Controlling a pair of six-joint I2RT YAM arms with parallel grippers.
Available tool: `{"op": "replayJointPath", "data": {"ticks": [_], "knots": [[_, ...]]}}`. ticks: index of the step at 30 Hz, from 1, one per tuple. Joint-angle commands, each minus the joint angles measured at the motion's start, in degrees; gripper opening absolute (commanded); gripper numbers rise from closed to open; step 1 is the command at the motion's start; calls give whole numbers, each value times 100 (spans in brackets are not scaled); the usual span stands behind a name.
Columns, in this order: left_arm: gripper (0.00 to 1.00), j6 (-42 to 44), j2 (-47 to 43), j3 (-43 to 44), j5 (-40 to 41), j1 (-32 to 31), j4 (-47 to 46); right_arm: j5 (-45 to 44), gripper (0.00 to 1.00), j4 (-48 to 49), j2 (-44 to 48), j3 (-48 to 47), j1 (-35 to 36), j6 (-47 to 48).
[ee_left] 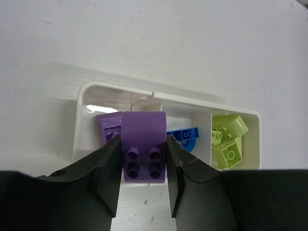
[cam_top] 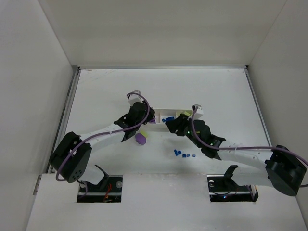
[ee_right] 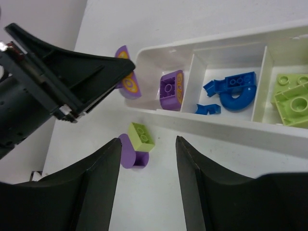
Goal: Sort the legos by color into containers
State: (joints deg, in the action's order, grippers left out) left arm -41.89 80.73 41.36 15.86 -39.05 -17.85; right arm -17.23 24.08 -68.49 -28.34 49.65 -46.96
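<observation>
The left gripper (ee_left: 143, 144) is clamped on a glossy purple brick (ee_left: 143, 129) with a curved back and four round studs. It is over the left end of the thin-walled white plastic tray (ee_left: 115, 89), which lies beneath it. The right gripper (ee_right: 147, 140) stands with its jaws apart and empty; just beyond its matte black fingers (ee_right: 96, 183) a small studded yellow-green block (ee_right: 141, 136) sits beside a rounded purple piece (ee_right: 127, 151) on the table (ee_right: 144, 207), with the tray's long wall farther ahead.
</observation>
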Motion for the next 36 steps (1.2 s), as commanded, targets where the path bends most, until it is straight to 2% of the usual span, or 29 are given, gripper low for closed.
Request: {"op": "replayJointPath", "data": {"ticks": [1, 9, 16, 18, 19, 22, 28, 33, 36], "knots": [[23, 339, 83, 284, 339, -81, -404, -263, 56, 326, 300, 109, 128, -50], [38, 418, 294, 205, 568, -142, -430, -263, 65, 309, 310, 215, 233, -15], [51, 497, -12, 153, 585, -186, -386, -289, 66, 300, 178, 206, 471, 29], [52, 515, -188, 109, 603, -186, -343, -298, 65, 273, 108, 171, 524, 47], [52, 515, -328, 74, 594, -178, -281, -281, 58, 273, 38, 136, 585, 47], [52, 515, -986, -198, 603, -239, -62, -219, 54, 273, -339, -74, 918, 108], [52, 138, -2577, -1155, 611, -274, 614, -166, 81, -25, -1850, -1093, 1744, 696], [52, -520, -3957, -2130, 620, -204, 1668, -333, 90, -114, -2660, -1701, 1869, 759], [53, -872, -4485, -2562, 603, -178, 2030, -447, 94, -236, -2959, -1956, 1851, 767]]}}
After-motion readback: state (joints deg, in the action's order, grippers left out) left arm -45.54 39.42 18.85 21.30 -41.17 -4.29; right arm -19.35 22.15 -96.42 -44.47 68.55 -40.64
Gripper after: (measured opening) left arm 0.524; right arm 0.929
